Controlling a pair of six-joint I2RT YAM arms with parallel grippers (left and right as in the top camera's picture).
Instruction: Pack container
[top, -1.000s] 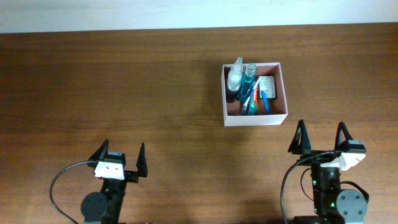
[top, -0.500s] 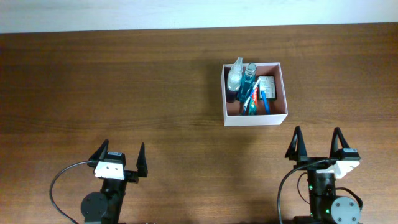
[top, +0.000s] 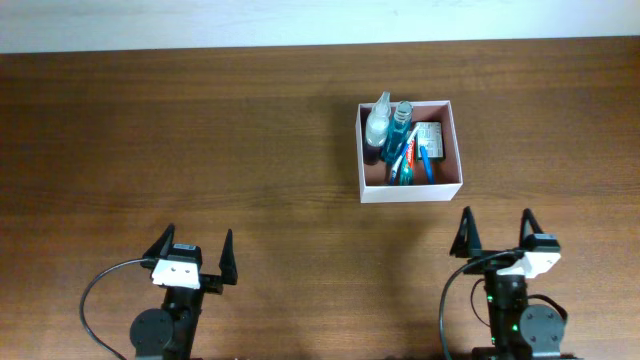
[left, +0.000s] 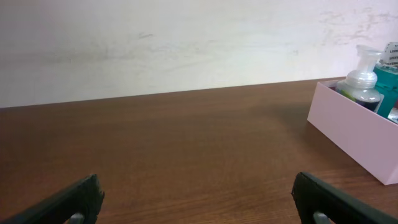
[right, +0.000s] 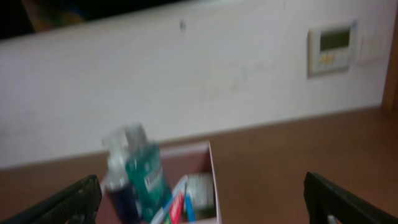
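Note:
The container (top: 448, 187), a shallow square box with pale pink walls, sits right of the table's centre. It holds a clear pump bottle (top: 378, 122), a teal bottle (top: 400, 125), a toothpaste tube (top: 409, 152), a blue toothbrush and a small white packet (top: 431, 136). It shows at the right in the left wrist view (left: 354, 134) and blurred in the right wrist view (right: 211, 186). My left gripper (top: 194, 252) is open and empty near the front left. My right gripper (top: 496, 236) is open and empty just in front of the container.
The brown wooden table (top: 200, 130) ends at a white wall at the back. A wall panel (right: 333, 43) shows in the right wrist view.
My right gripper has drawn back toward the front edge and shifted left. The left arm and the container's contents have not moved.

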